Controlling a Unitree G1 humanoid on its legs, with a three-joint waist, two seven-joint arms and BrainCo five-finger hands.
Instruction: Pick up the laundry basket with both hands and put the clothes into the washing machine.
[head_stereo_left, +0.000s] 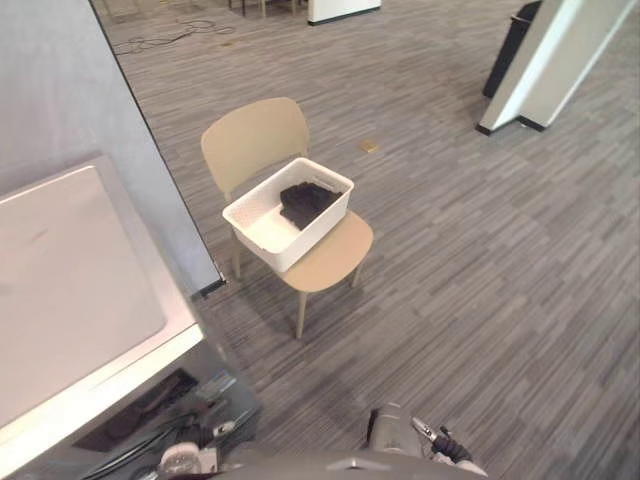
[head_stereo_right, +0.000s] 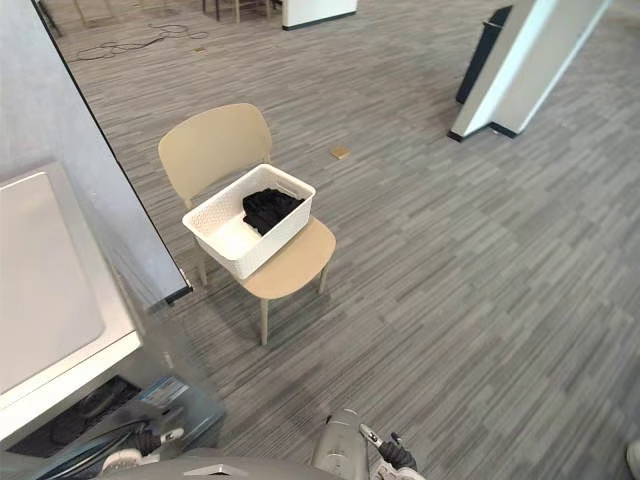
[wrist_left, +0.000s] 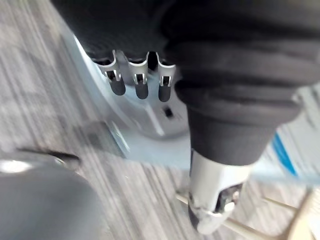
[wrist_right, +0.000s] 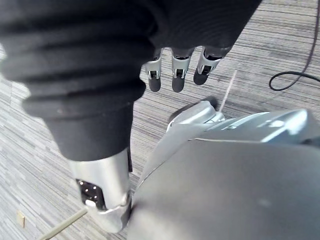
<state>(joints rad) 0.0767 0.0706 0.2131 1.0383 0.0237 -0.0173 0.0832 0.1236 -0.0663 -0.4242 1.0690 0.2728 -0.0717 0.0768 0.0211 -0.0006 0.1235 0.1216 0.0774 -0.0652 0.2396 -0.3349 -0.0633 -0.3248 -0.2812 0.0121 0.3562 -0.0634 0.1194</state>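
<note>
Basket (head_stereo_left: 312, 236) on chair (head_stereo_left: 338, 256), well apart from the 2 hands.
Dark clothes (head_stereo_left: 305, 202) lie in it, near the washer (head_stereo_left: 70, 290); left hand (wrist_left: 141, 80) and right hand (wrist_right: 172, 70) hang with fingers loose and straight.

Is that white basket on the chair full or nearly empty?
Mostly empty: the basket holds one heap of dark clothes at one end; its white bottom shows elsewhere.

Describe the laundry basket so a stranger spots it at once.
Beside the grey washing machine stands a beige chair. On its seat sits the basket: white, rectangular, open-topped, with dark clothes heaped at one end.
</note>
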